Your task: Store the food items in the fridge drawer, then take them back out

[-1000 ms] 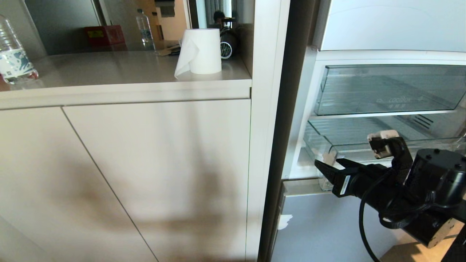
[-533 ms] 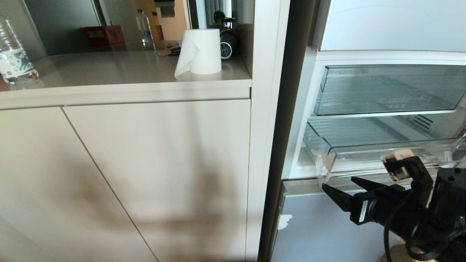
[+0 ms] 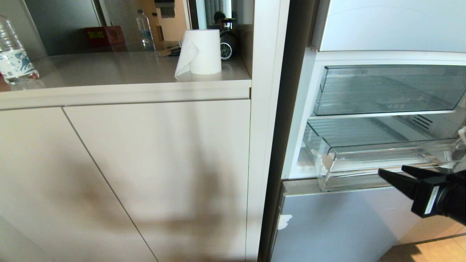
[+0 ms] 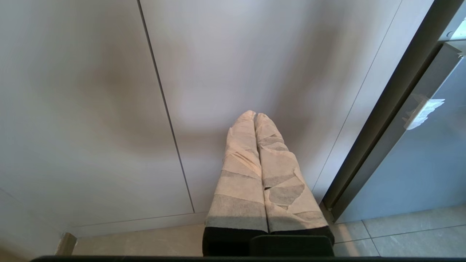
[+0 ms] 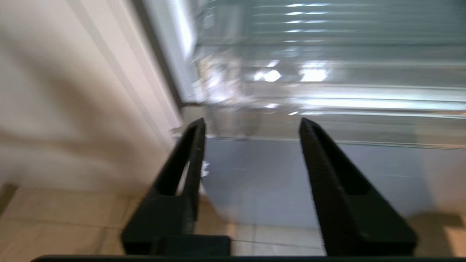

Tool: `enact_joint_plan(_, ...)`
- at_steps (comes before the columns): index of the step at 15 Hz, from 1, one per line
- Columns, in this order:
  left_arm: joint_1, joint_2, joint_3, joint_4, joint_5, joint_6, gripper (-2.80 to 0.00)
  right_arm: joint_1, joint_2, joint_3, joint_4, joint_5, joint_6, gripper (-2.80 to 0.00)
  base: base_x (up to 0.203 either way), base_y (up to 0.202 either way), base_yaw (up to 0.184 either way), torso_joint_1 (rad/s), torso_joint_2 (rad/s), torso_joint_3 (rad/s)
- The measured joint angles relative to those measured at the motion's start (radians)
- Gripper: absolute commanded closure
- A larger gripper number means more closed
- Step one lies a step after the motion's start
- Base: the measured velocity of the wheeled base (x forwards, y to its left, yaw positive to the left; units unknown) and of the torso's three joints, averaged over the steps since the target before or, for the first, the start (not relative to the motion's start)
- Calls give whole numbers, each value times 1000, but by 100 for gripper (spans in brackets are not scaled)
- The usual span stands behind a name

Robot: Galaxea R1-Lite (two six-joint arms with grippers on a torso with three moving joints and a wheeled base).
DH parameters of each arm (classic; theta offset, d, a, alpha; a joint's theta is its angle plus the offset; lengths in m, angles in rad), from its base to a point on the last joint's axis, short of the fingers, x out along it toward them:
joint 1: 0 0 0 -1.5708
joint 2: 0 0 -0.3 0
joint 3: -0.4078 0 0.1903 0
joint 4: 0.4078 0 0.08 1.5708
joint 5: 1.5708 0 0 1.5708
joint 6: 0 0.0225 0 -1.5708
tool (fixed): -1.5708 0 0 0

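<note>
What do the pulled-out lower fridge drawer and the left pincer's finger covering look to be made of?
Clear ribbed fridge drawer: seemingly hard glossy plastic; see-through walls, bright glints. Left pincer: fingers wrapped in matte beige tape, probably paper or cloth; overlapping wrinkled strips, worn grey patches.

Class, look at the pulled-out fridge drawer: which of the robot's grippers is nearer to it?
The right gripper, open, is level with the fridge drawer's front lip. The left gripper points at the cabinet door, away from the fridge.

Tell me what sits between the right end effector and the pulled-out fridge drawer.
Nothing: the head view shows the open, empty right end effector just before the drawer lip, with only bare air between.
</note>
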Motion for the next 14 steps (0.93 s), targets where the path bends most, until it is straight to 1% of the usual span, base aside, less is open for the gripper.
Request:
enact_joint_plan(1,0,0,0,0,0,0,0,-36,4,-71,95,-2,-4,0,0,0,0,0,0,0)
enact_joint_plan(2,0,0,0,0,0,0,0,-66,30,-129,162,-3,-7,0,0,0,0,0,0,0)
enact_joint_plan(3,0,0,0,0,0,0,0,-90,69,-180,202,-3,-10,0,0,0,0,0,0,0)
enact_joint_plan(7,0,0,0,0,0,0,0,-145,286,-386,235,-4,-16,0,0,0,0,0,0,0)
enact_joint_plan(10,0,0,0,0,0,0,0,-167,446,-558,249,-3,-34,0,0,0,0,0,0,0)
enact_joint_plan(12,0,0,0,0,0,0,0,-183,527,-642,313,-3,-67,0,0,0,0,0,0,0)
enact_joint_plan(14,0,0,0,0,0,0,0,-190,569,-695,399,1,-80,0,0,0,0,0,0,0)
